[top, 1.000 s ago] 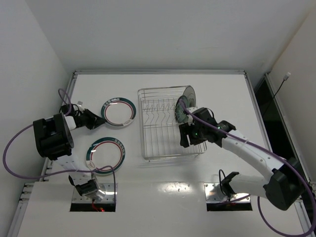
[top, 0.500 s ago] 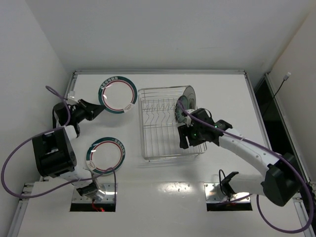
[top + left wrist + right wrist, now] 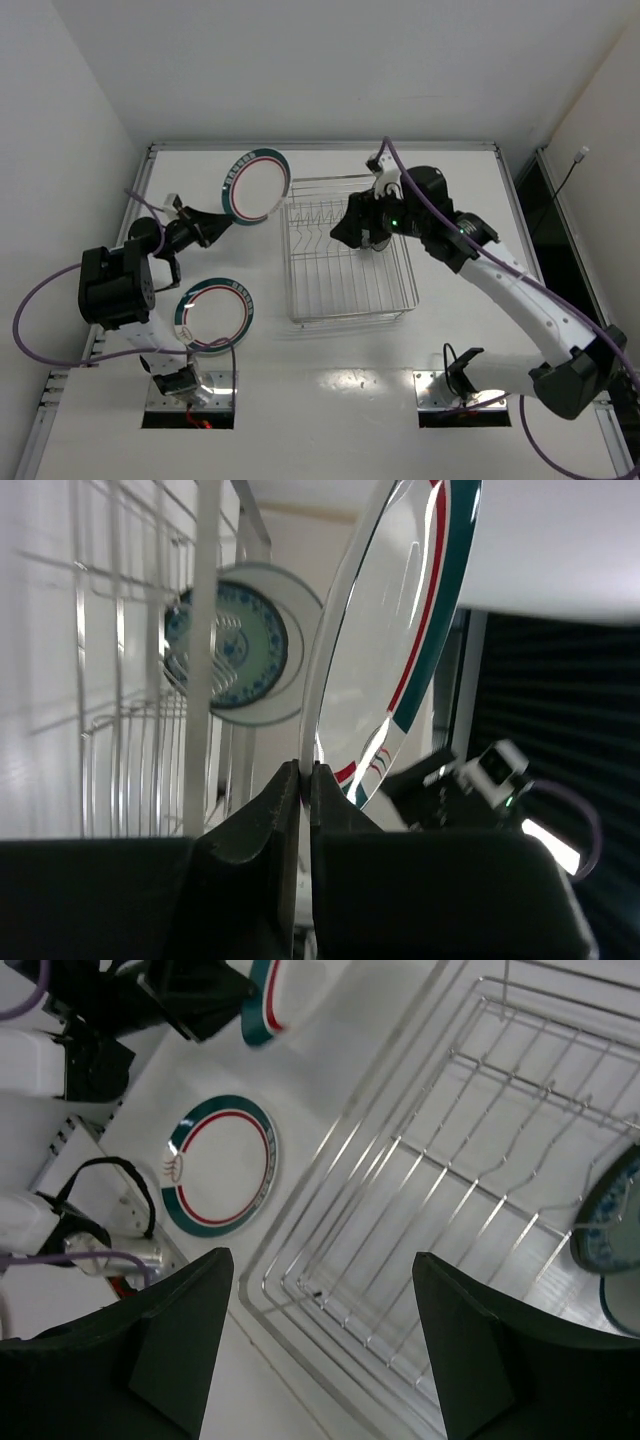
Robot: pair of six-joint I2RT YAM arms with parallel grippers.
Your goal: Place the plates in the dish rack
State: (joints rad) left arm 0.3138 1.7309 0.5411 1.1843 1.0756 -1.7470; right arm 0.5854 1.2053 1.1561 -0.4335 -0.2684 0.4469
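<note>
- Standing on edge among the prongs toward the right end of the dish rack (image 3: 335, 285) is a teal-blue patterned plate (image 3: 222, 645). What looks like a larger white plate (image 3: 300, 600) stands right behind it. The right arm hides both from above, so I judge two plates loaded, though I can't be fully sure.
- The left gripper (image 3: 305, 780) has its jaws pinched tight on the lower rim of a green-rimmed plate (image 3: 255, 185). That plate is held up on edge in the air, just beside the rack's far left corner and not yet down among the wires.
- A second green-rimmed plate (image 3: 213, 317) lies flat on the table (image 3: 330, 400), left of the rack and near the left arm's base, with nothing touching it.
- The right gripper (image 3: 318, 1260) hangs above the rack with its jaws spread wide and nothing between them.
- By my reckoning about half the job is done. The lifted plate has to be carried over and lowered between two prongs, and then the one on the table needs picking up and racking as well.
- Several prong slots toward the left of the rack look free to take them.
</note>
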